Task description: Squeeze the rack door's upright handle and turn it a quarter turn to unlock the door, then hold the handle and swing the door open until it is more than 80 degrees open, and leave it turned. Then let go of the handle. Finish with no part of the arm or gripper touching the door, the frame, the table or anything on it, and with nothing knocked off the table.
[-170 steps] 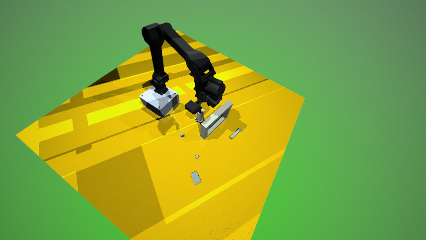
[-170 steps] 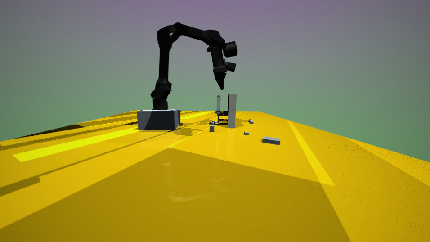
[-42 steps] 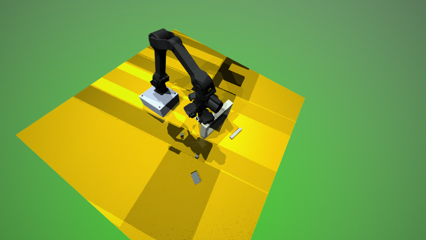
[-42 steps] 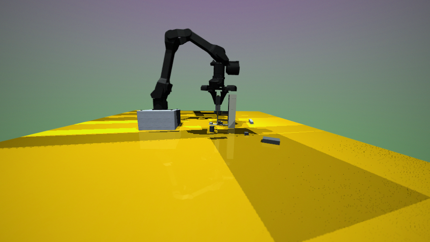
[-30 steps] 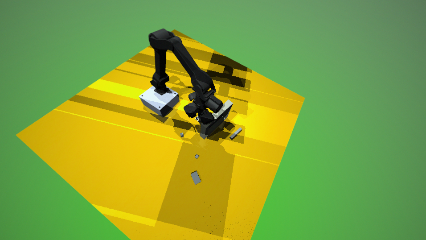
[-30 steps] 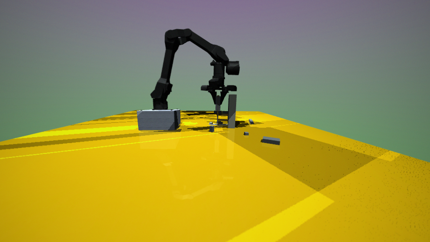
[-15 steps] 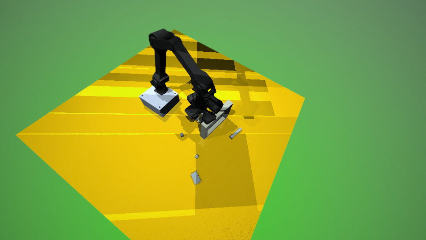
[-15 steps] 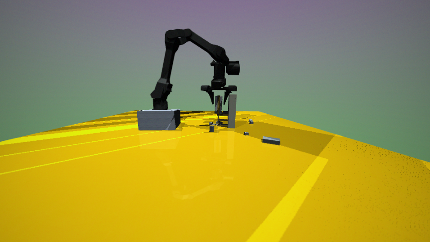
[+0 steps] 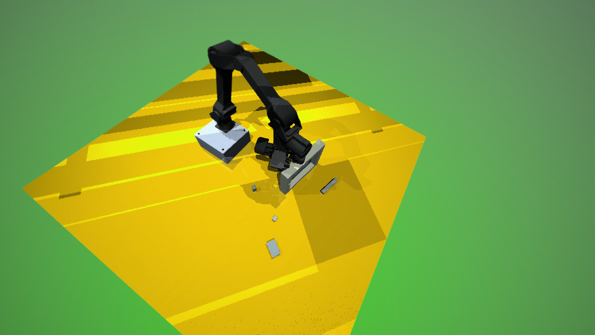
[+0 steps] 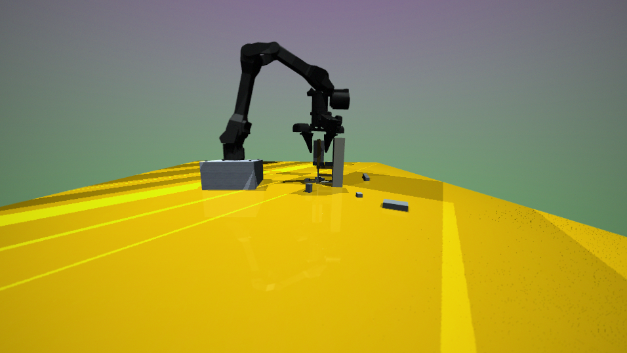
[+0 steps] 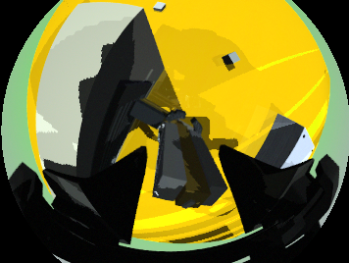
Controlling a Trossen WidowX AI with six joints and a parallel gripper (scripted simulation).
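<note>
"Grey, flat-topped: what is listed first, with the upright handle (image 10: pixel 319 155) (image 11: pixel 172 162) taken as the dial's centre in the exterior view?"

"Item one, nearest: a flat block (image 9: pixel 273 248) (image 10: pixel 395 205), at four o'clock. Item two: a small pale block (image 9: pixel 274 218) (image 10: pixel 359 195) (image 11: pixel 159 7), between four and five. Item three: a small dark-sided block (image 9: pixel 254 188) (image 10: pixel 309 187) (image 11: pixel 230 59), between six and seven. All are set apart from the handle; room for the swing is presumably to be judged by them."

"And the working group?"

"Item four: a pale rack frame (image 9: pixel 284 183) (image 10: pixel 338 162) (image 11: pixel 64 98), stood upright just beside the handle, at three. Item five: the handle itself, standing between the fingertips. Item six: the gripper (image 10: pixel 319 151) (image 11: pixel 183 151), pointed down, its fingers spread and unclenched, with a gap seen on either side of the handle. Such placing would suit a squeeze or a release; which is meant cannot be settled, nor can the door's angle."

"Farther items?"

"A mounting box (image 9: pixel 224 152) (image 10: pixel 227 175) (image 11: pixel 286 142), at eight to nine, by which the arm is carried; a narrow bar (image 9: pixel 328 185) (image 10: pixel 366 177), at four. If withdrawal is intended, a straight lift should be made, lest the handle be dragged."
</note>
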